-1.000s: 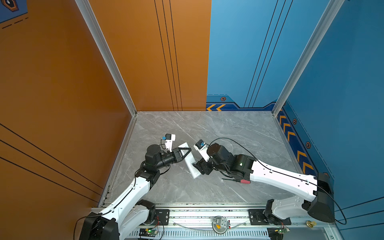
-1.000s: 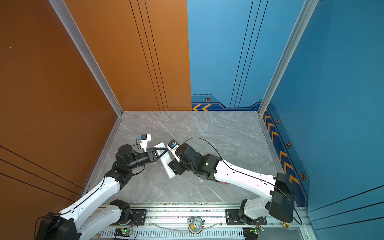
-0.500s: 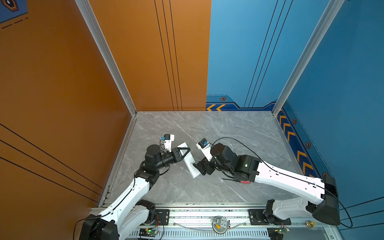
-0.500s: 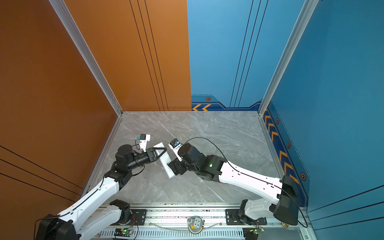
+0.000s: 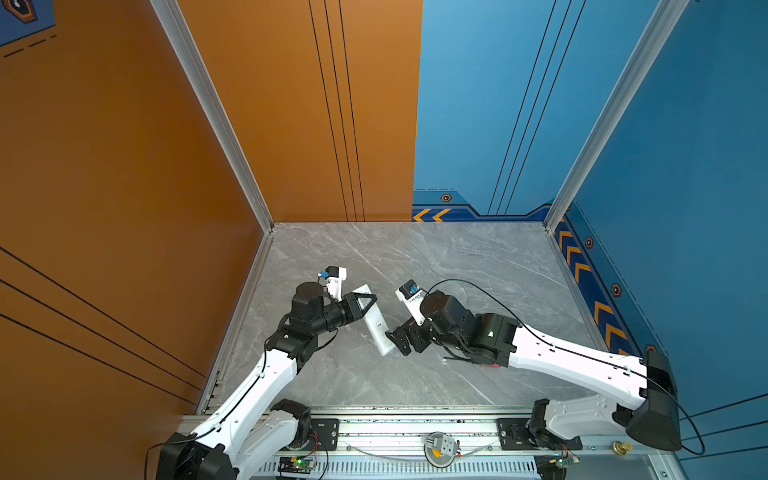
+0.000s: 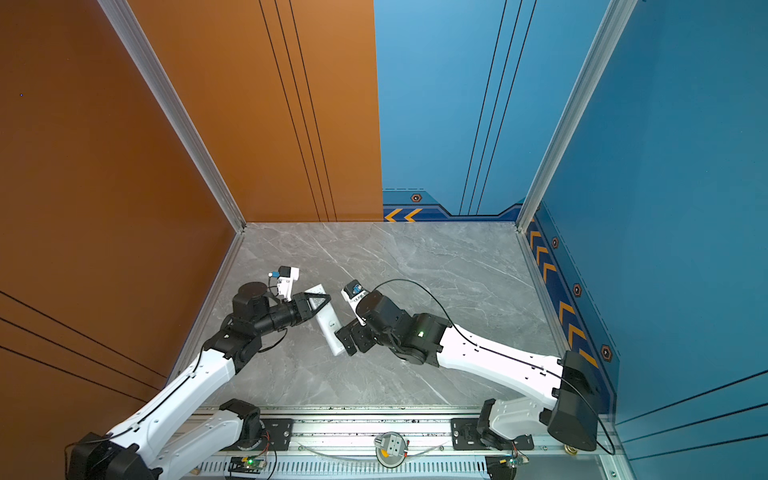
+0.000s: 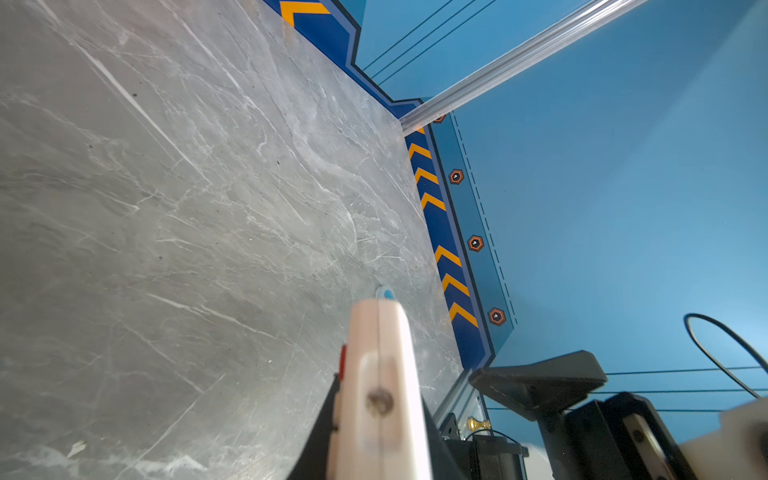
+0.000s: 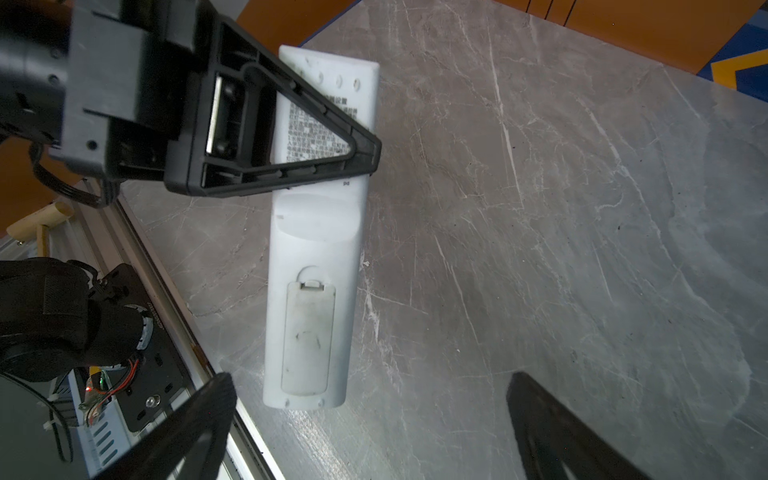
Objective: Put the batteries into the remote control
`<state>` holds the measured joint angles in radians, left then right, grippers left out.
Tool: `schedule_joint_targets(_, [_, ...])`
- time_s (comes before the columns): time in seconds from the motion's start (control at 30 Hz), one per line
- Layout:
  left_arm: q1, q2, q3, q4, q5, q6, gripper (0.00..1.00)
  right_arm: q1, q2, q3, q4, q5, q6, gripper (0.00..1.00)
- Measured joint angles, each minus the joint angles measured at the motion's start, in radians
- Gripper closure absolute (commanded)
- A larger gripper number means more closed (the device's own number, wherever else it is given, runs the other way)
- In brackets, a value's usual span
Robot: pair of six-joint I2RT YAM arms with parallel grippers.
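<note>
Rail: aluminium rail runs along the front edge and carries both arm bases.
Right gripper: jaws wide apart and holding nothing. Its black fingers stand on either side of the near end of the remote control without touching it (the right wrist view shows bare marble between each finger and the white case).
Remote control: towards the front-left part of the surface, lying on a diagonal with one end nearer the front edge and the other nearer the back-left corner. The plain back faces up. It looks raised off the marble, but I cannot tell whether its near end touches.
Battery cover: shut, sitting flush in the near half of the back.
Left gripper: clamped on the remote's far half, with one triangular finger lying across the printed label.
Surface: grey veined marble, bare beyond the grippers towards the back edge.
Walls: orange wall on the left and back left, blue wall on the back right and right.
</note>
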<state>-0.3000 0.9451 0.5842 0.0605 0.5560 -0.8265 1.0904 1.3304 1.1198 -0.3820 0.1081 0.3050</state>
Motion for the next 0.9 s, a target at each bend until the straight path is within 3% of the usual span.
schedule_joint_targets(0.9, [-0.022,0.039,0.079,-0.328,-0.190,0.038,1.00,0.010,0.179,-0.043,0.179,-0.188,0.146,0.00])
